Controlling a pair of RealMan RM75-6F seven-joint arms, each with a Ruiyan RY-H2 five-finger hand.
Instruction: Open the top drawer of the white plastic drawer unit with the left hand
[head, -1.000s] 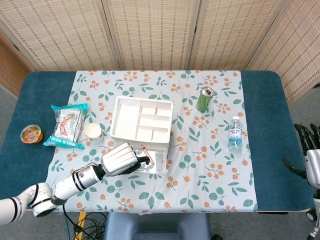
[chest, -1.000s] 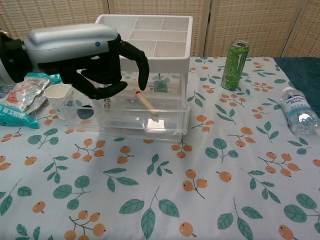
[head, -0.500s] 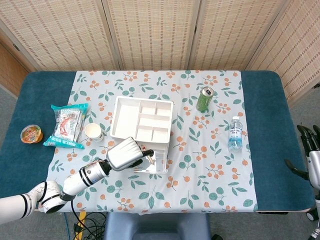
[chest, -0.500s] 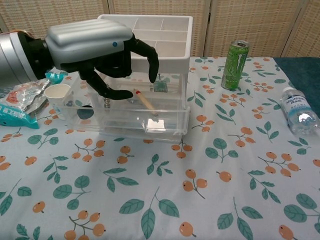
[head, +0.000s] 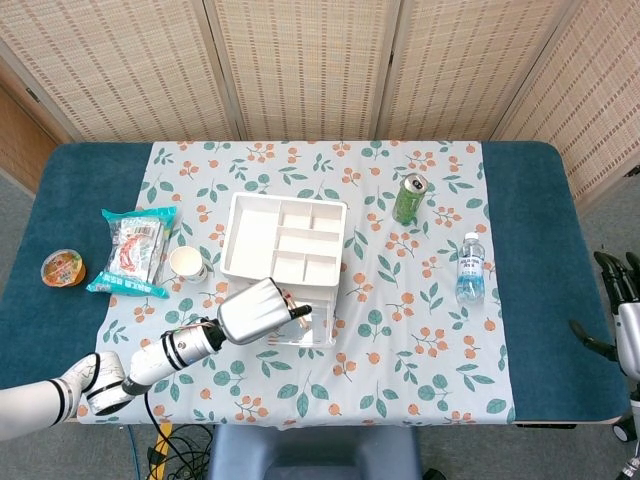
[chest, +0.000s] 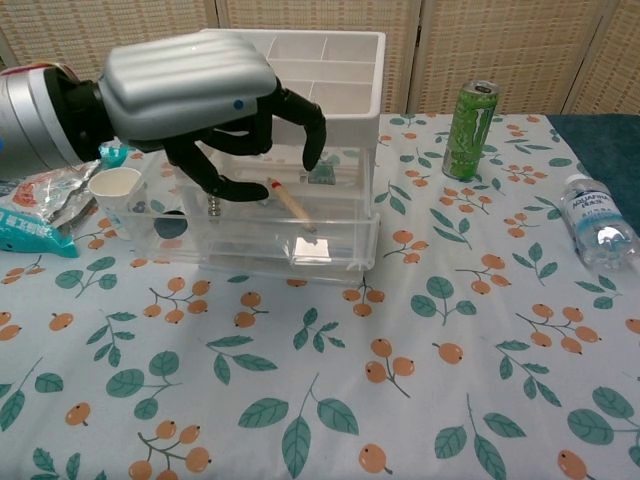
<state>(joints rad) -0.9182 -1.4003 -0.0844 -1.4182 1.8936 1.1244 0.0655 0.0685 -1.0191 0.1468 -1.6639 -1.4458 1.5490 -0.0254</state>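
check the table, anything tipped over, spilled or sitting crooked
One thing: the clear plastic water bottle lies on its side right of the white plastic drawer unit, while the green drink can and white paper cup stand upright. Nothing looks spilled or damaged.

Drawer unit (head: 283, 245), white plastic with a divided tray top: one. Clear drawer (chest: 270, 235) pulled out at its front: one, with one pencil-like stick (chest: 290, 205) inside. Green can (head: 409, 198): one. Water bottle (head: 469, 268), lying on its side: one. Paper cup (head: 187, 264): one. Snack packet (head: 136, 250): one. Small round tub (head: 62, 269) with orange contents: one. Floral cloth (head: 400, 350) on the bench: one. Robot hands in view: two, the left hand (head: 262, 312) and the right hand (head: 622, 300).
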